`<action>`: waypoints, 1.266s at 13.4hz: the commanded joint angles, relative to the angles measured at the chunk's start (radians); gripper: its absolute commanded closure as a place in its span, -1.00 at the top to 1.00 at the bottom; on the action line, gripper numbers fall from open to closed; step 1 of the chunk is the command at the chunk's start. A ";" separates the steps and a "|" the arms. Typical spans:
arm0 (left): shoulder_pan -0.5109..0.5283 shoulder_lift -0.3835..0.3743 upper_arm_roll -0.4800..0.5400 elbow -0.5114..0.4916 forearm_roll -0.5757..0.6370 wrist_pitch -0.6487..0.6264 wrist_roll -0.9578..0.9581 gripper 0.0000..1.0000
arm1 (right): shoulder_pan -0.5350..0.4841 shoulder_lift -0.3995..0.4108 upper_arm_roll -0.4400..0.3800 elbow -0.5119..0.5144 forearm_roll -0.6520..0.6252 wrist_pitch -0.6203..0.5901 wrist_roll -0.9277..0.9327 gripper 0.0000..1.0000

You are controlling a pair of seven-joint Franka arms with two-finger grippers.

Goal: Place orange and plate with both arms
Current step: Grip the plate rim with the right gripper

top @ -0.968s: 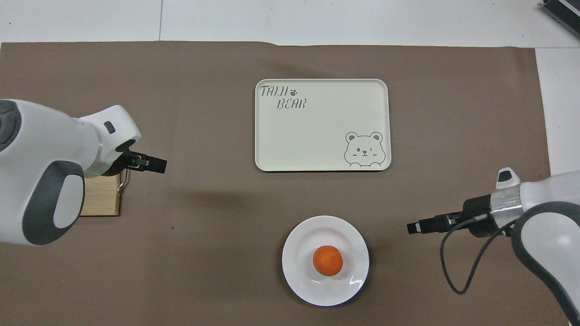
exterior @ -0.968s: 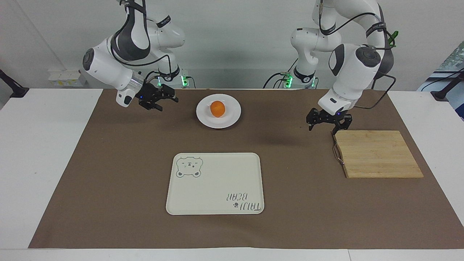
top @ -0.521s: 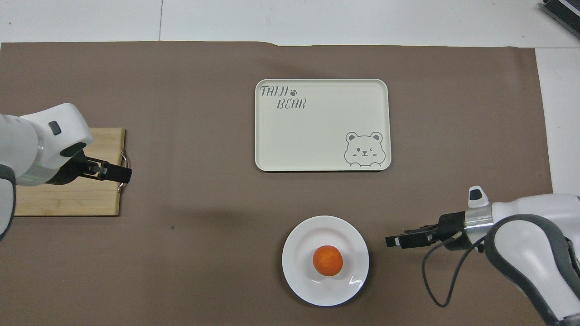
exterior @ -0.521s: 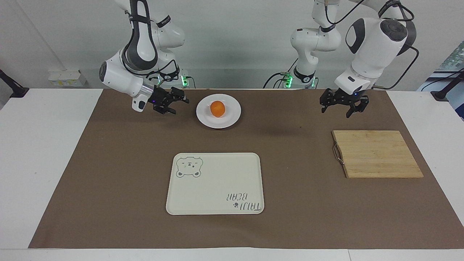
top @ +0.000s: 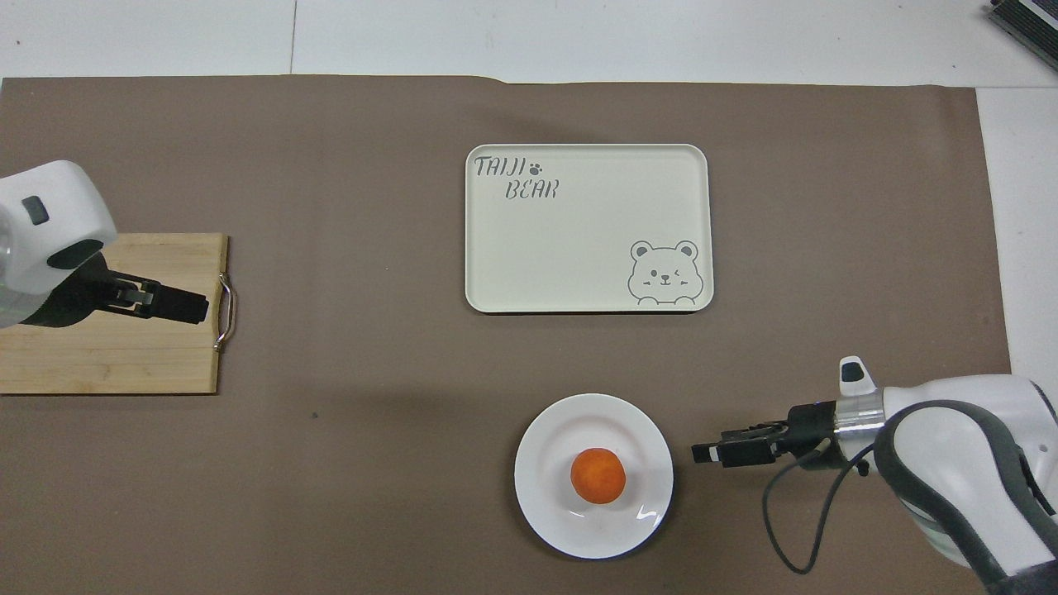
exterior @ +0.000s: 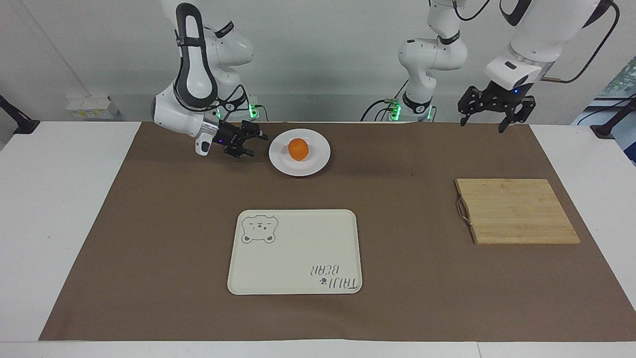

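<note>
On the counter (exterior: 59,223), a white top, lies a matte brown paper mat (exterior: 422,278) with straight edges, covering most of the working area. Near the robots' edge of the mat sits the plate (exterior: 318,158), round, shallow, glossy white, no markings. The orange (exterior: 298,149), small, round, bright, rests on the plate at about its middle; in the overhead view the same, orange (top: 598,476) on plate (top: 550,512).

Farther from the robots than the plate, with a strip of bare mat between, lies a tray (exterior: 298,248), cream, rectangular, rounded corners, raised rim. It carries a line drawing of a winking bear and the lettering "TAIJI BEAR" with a paw print. Nothing lies in it.

Toward the left arm's end lies a wooden cutting board (exterior: 516,211), pale, slatted grain, with a metal wire handle on the edge that faces the tray. Wide bare mat separates board from tray and from plate.

Right gripper (exterior: 252,143): low, slanting downward, just beside the plate's rim toward the right arm's end, not touching it; jaws apart, empty. In the overhead view its tip (top: 709,453) is a small gap from the rim.

Left gripper (exterior: 489,113): raised high over the cutting board, pointing down; jaws spread, holding nothing.
</note>
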 commanded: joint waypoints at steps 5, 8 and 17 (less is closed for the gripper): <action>0.015 0.164 0.008 0.179 0.012 -0.050 0.020 1.00 | 0.009 0.033 0.003 -0.062 0.100 0.041 -0.091 1.00; 0.007 0.155 0.005 0.135 0.009 -0.001 0.018 1.00 | 0.042 0.034 0.003 -0.077 0.137 0.046 -0.093 1.00; 0.002 0.040 0.003 -0.051 0.010 0.070 0.011 1.00 | 0.173 0.030 0.003 -0.123 0.266 0.146 -0.106 1.00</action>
